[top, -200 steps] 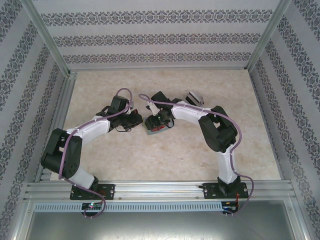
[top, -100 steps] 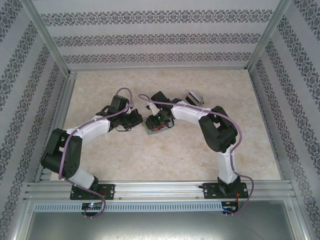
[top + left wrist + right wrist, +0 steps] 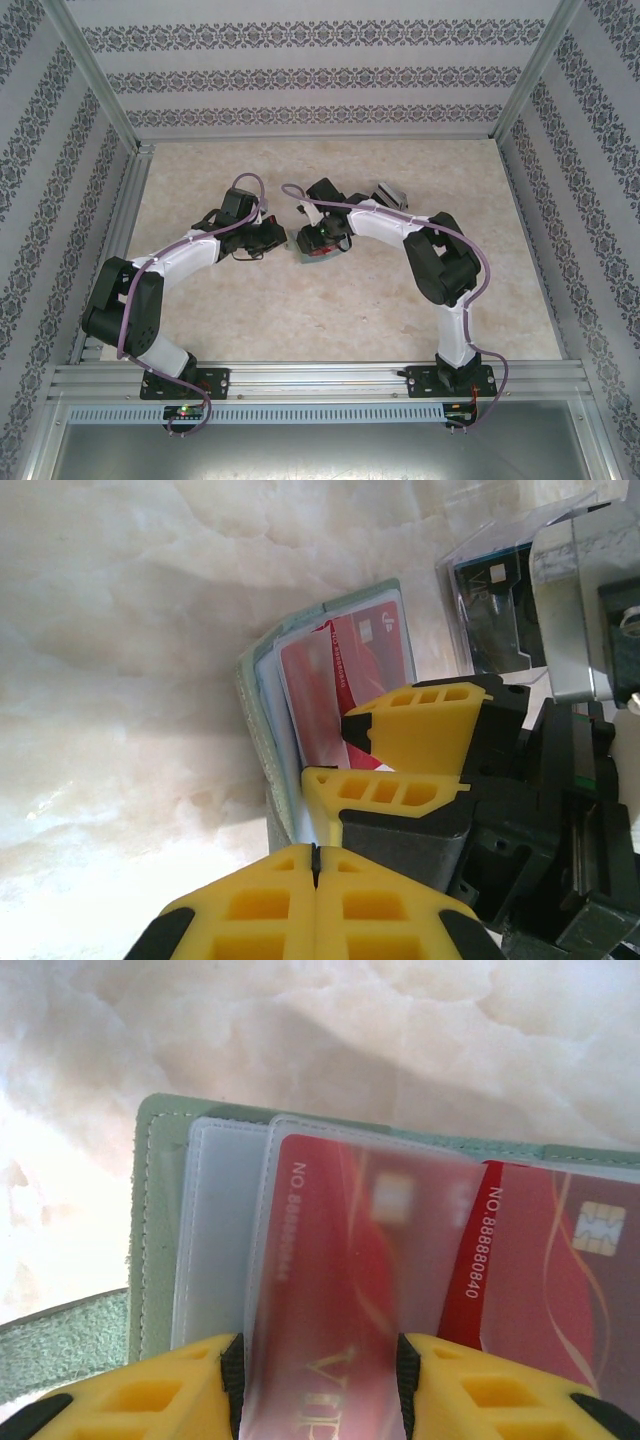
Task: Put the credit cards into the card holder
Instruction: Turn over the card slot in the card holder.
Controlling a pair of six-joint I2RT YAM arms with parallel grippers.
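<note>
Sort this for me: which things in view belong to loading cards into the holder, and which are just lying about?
In the job: green card holder; red card behind its clear pocket; dark card in a clear cover, apart from the holder; left gripper; right gripper.
Just surroundings: table; aluminium frame; patterned walls.

Pale green card holder (image 3: 152, 1220) lies open, red credit cards (image 3: 560, 1270) tucked inside.

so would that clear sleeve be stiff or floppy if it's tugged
Probably floppy by itself: the clear sleeve looks like thin frosted film. The red card inside likely stiffens it. Its smooth face may slip out of the right gripper.
</note>
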